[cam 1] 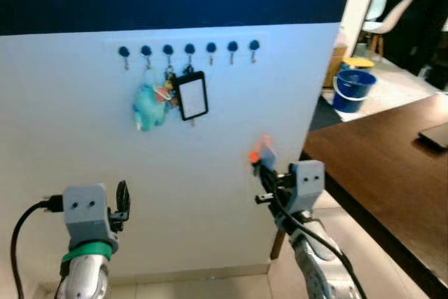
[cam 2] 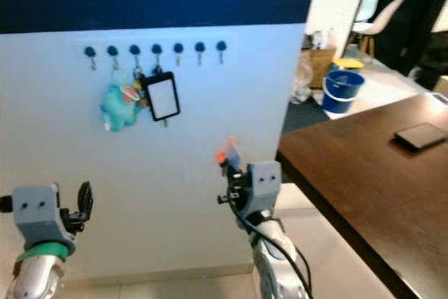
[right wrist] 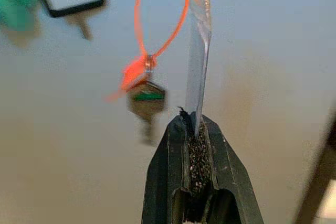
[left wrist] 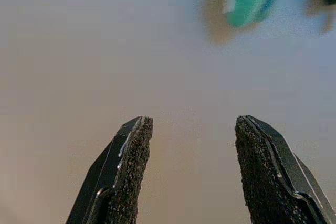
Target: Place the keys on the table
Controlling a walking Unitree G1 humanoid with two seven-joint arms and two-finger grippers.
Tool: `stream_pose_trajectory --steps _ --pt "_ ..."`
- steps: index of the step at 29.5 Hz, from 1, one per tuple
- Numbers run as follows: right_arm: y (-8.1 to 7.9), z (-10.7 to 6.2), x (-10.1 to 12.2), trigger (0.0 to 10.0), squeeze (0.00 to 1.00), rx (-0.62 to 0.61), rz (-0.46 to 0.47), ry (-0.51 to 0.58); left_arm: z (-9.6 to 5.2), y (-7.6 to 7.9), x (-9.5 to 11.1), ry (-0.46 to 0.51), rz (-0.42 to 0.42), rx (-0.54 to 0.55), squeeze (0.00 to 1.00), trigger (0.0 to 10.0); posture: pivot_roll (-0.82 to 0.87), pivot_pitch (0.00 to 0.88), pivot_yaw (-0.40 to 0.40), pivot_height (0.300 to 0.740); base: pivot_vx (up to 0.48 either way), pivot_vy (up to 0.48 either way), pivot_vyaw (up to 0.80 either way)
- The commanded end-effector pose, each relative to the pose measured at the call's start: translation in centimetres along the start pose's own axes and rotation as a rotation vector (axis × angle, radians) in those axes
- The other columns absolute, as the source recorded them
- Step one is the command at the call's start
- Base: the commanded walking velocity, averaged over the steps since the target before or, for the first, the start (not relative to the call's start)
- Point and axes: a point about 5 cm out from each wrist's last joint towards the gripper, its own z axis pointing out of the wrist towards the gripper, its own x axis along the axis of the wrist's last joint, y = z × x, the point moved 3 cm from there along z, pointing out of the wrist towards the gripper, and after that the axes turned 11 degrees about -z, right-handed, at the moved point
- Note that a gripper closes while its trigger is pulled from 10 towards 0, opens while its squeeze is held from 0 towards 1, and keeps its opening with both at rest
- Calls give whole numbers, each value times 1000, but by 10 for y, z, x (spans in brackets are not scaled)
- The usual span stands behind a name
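A robot faces a pale wall panel (cam 1: pixel 210 173) with a row of seven small blue hooks (cam 1: pixel 189 50) near its top edge. From the hooks toward the left of the row hang a teal plush toy (cam 1: pixel 148 108) and, touching it on its 3 o'clock side, a black-framed card holder (cam 1: pixel 192 95) with a white face.

The right gripper (right wrist: pixel 195 129) is raised in front of the panel, at about 5 o'clock from the card holder and well below the hooks. Its two black fingers are clenched on a clear flat tag (right wrist: pixel 198 66) that stands up from the fingertips. An orange loop (right wrist: pixel 157 19) runs from the top of that tag to a small ring carrying the key (right wrist: pixel 146 100), which has a green stripe on its head and dangles free beside the tag, just off the panel.

The left gripper (left wrist: pixel 191 171) is held up at 7 o'clock from the plush toy, its fingers spread apart with nothing between them, pointing at bare wall.

At 3 o'clock from the right gripper is a dark brown table (cam 1: pixel 392 173), with a dark flat device (cam 2: pixel 420 135) lying on its far part. Beyond the table, a blue bucket (cam 1: pixel 353 89) stands on the floor
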Motion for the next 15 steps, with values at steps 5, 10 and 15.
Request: stream_pose_trajectory --steps 5,10,15 --pt "-14 -1 -8 10000 0 30 -29 -14 5 12 -4 -16 0 -40 0 10000 -151 7 110 740 0 0 -800" --pt "-28 -8 -28 10000 0 125 -38 -76 0 6 -8 -24 29 -44 0 10000 -151 6 108 740 0 0 -800" --pt "-22 -11 -31 10000 0 98 -59 -82 -10 -6 -15 -51 44 -35 0 10000 -152 6 112 740 0 0 -800"
